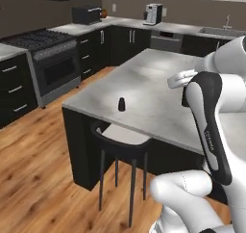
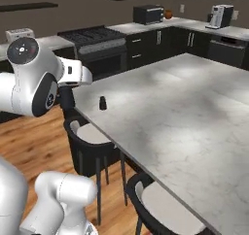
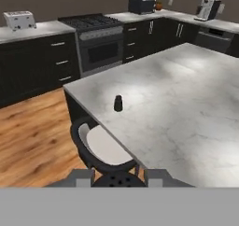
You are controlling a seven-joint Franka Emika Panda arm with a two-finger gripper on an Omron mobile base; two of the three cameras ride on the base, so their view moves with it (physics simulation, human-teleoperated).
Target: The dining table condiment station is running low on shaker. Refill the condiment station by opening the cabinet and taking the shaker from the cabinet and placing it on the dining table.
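Nearest, we see the empty tool (image 3: 117, 177), just off the near corner of the white-grey marble worktop (image 3: 177, 108). Ahead and lower, on it, stands a small dark shaker (image 3: 118, 103).

black stool (image 1: 124, 145) beside wood floor (image 1: 38, 179); stove (image 3: 95, 45), toaster (image 3: 19, 19), maybe a microwave (image 2: 148, 14).

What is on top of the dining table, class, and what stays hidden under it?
A small dark shaker stands upright on the dining table, near its corner. Under that edge, a black stool with a pale seat is partly tucked in; the tabletop covers its far side.
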